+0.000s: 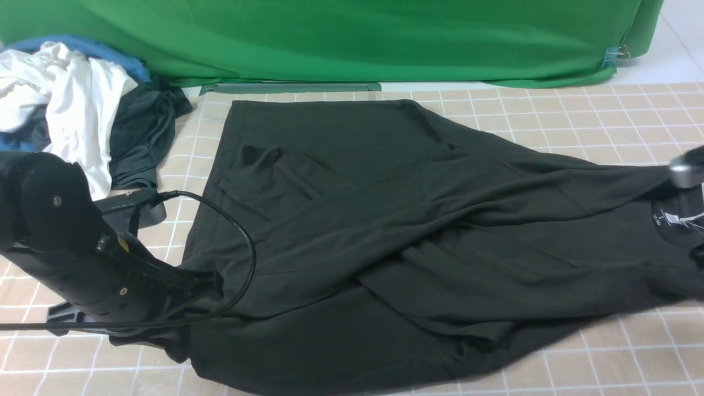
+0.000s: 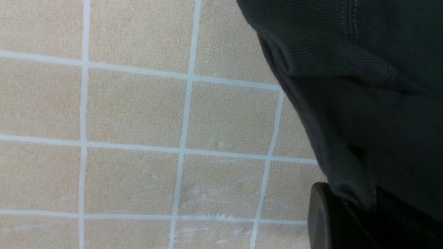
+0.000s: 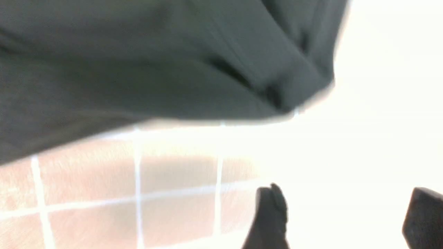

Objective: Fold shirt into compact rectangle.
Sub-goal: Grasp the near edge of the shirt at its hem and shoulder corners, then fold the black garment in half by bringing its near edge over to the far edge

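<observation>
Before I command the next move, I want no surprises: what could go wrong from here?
1. The left pincer seems shut on only the hem of the shirt; a pull may slip off.
2. Its cable loops over the fabric and could snag it.
3. The right pincer stands open with no cloth between its fingers; closing there would likely grab nothing.
</observation>
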